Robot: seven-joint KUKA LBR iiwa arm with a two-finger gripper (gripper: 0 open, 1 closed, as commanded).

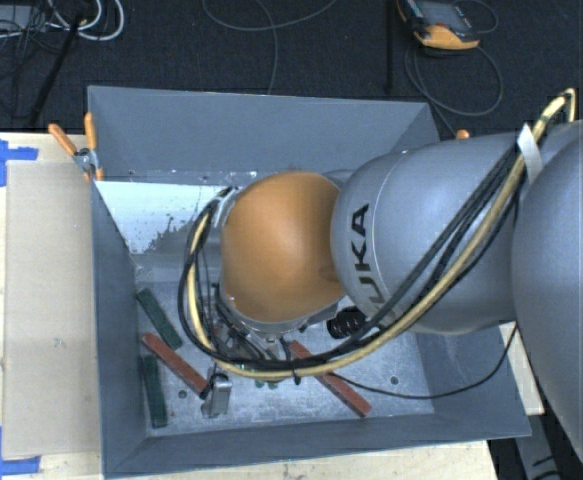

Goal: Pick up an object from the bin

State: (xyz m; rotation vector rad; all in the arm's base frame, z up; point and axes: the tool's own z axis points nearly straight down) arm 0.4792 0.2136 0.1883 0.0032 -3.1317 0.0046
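Bin (271, 133): a grey metal box with sloped walls, so loose things are gathered onto the flat floor at the near side, within reach from above.

Arm (451, 238): it is brought in from the right and bent down over the bin's middle, so much of the floor is hidden beneath it.

Orange cover (276, 243): a rounded shell fixed at the wrist and held above the floor. It is a part of the robot, not a thing of the bin.

Cables (196, 298): they are looped loosely round the wrist's left side, with slack judged to be left for turning.

Right brown stick (336, 388): it lies flat and slanted on the near floor, its upper end covered by the wrist.

Left brown stick (176, 361): it lies flat and slanted at near left, its lower end just beside the claw. It is judged the likeliest thing to be picked, being nearest.

Green sticks: one (158, 318) lies slanted at the foot of the left wall, and another (153, 390) lies along it nearer the front. Both lie apart from the claw.

Claw (215, 396): it is held low over the near-left floor, under the wrist. Whether it is open or closed cannot be told, and nothing is seen gripped.
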